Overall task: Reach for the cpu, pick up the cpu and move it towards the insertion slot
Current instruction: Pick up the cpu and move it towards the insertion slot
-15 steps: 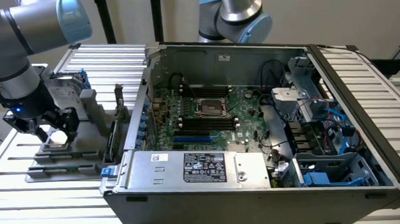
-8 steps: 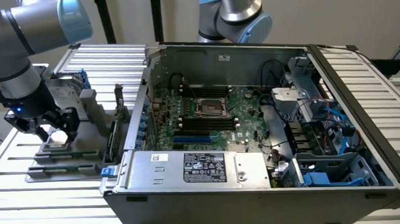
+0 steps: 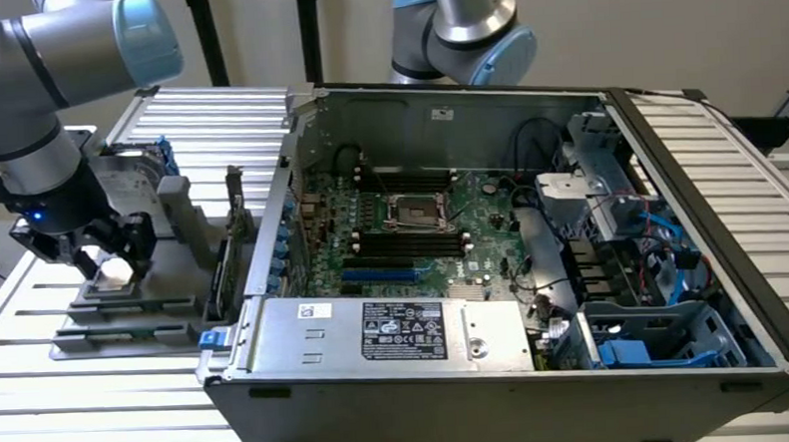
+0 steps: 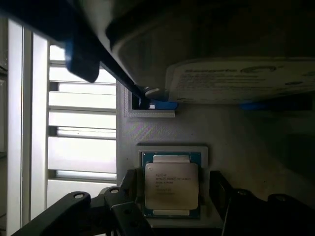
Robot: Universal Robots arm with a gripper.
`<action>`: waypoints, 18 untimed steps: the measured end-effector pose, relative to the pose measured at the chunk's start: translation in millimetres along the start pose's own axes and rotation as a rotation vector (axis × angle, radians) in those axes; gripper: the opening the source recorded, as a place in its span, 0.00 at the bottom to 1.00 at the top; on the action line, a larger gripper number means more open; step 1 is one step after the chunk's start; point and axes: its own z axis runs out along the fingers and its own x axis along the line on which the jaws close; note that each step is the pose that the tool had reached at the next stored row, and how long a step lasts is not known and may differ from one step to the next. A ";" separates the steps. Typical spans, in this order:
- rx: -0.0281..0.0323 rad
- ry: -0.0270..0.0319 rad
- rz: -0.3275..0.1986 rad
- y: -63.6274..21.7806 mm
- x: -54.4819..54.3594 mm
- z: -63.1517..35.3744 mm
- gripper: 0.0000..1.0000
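Note:
The cpu (image 4: 171,186), a small square chip with a silvery top and printed text, lies flat in a recess of a grey holder (image 4: 162,132). My gripper (image 4: 172,196) is lowered over it and open, one dark finger (image 4: 129,184) on each side of the chip with a narrow gap to it. In the exterior view the gripper (image 3: 104,262) hangs over the grey holder (image 3: 126,313) at the exterior view's left, outside the computer case. The insertion slot (image 3: 417,210) is the square socket on the green motherboard inside the open case.
A grey hard drive (image 4: 236,73) in a blue frame stands just beyond the cpu on the same holder. The open computer case (image 3: 508,376) sits on a slatted metal table (image 3: 96,414). A second arm (image 3: 466,28) reaches in behind the case. Upright grey fixtures (image 3: 181,205) stand beside my gripper.

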 end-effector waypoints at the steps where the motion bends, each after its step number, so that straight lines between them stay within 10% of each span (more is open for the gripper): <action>1: 0.0000 0.0001 0.000 0.0 0.0 0.0 0.63; 7: 0.0000 0.0000 0.000 0.1 0.2 -4.7 0.55; 18: -0.0001 0.0002 0.000 1.7 0.5 -52.7 0.55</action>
